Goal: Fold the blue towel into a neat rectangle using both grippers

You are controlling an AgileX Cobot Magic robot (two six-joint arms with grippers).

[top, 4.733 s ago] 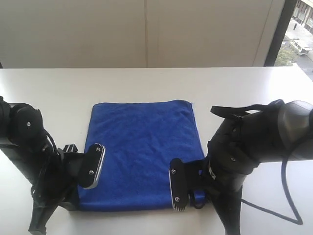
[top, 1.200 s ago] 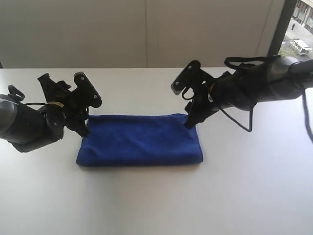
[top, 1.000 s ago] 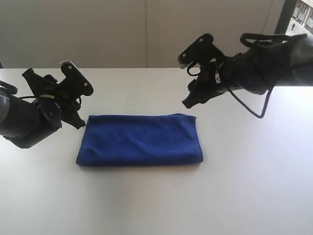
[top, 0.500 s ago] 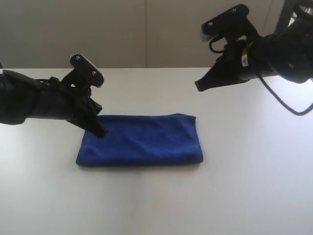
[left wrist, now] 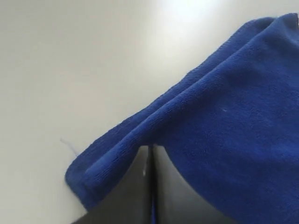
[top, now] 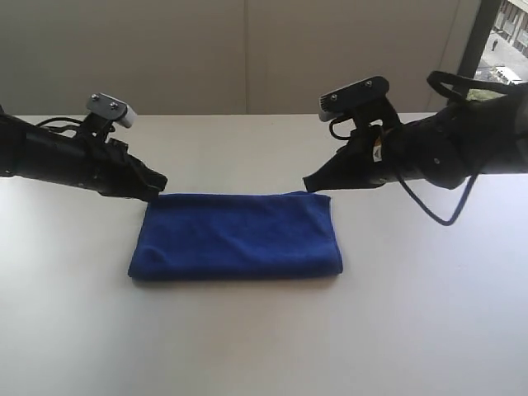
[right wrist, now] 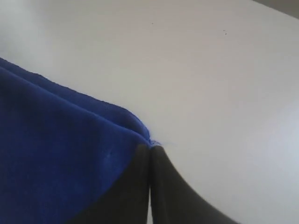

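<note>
Left gripper: spread and raised a second ago, it is now pressed together with its tip well above the table. Whether it has caught any cloth cannot be told.
Towel: unmoved, it lies folded once into a wide band at the centre of the surface.
Right gripper: high and spread a moment ago, it is still high, now pressed together.
Meaning: the first fold looks done, and both tips seem set for a second one.
</note>
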